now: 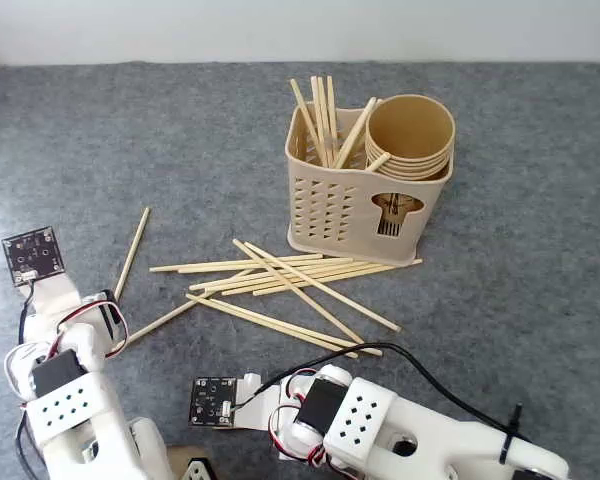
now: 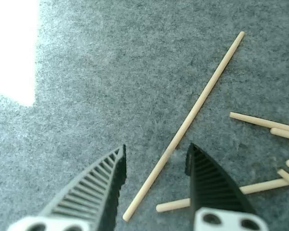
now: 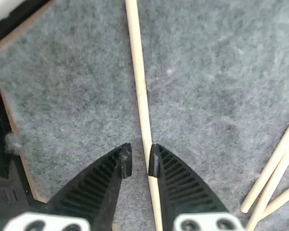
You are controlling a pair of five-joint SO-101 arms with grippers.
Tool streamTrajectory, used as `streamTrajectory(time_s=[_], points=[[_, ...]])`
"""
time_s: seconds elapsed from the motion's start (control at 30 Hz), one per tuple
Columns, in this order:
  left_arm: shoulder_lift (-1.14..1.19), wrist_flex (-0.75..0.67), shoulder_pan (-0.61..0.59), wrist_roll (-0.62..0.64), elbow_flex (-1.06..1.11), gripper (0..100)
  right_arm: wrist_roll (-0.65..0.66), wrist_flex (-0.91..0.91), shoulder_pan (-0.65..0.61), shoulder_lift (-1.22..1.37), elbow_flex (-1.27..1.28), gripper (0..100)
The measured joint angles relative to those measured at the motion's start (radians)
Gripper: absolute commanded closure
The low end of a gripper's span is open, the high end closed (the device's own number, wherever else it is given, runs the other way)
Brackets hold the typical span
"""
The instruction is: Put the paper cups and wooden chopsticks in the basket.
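A beige slotted basket stands at the back with a stack of paper cups and several wooden chopsticks upright in it. Several more chopsticks lie crossed on the grey mat in front of it. One lone chopstick lies to their left. My left gripper hangs open just over that chopstick, whose near end lies between the fingers. My right gripper is shut but for a narrow slit, low over another chopstick on the mat and holding nothing.
Both arm bases sit at the table's near edge, the left arm and the right arm. The mat's edge and a dark strip run beside my right gripper. Bare mat lies left and right of the basket.
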Motion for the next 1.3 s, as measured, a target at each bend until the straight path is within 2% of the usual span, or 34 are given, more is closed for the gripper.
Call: streamTrajectory(time_s=[0.2, 0.33, 0.53, 0.6, 0.8, 1.3], points=[[0.0, 0.0, -0.003, 0.0, 0.0, 80, 0.018, 0.0, 0.0, 0.0, 0.0, 92.5], [0.0, 0.0, -0.061, 0.0, 0.0, 80, 0.069, -0.012, 0.002, 0.0, 0.0, 92.5], [0.0, -0.02, -0.137, 0.0, 0.0, 80, 0.107, -0.021, 0.084, 0.0, 0.002, 92.5], [0.0, -0.02, -0.143, 0.0, 0.0, 80, 0.11, -0.021, 0.087, 0.0, 0.011, 92.0], [0.0, -0.02, -0.143, 0.0, 0.0, 80, 0.114, -0.021, 0.094, 0.0, 0.052, 81.9], [0.0, -0.02, -0.132, 0.0, 0.0, 80, 0.114, -0.061, 0.094, 0.0, 0.092, 84.1]])
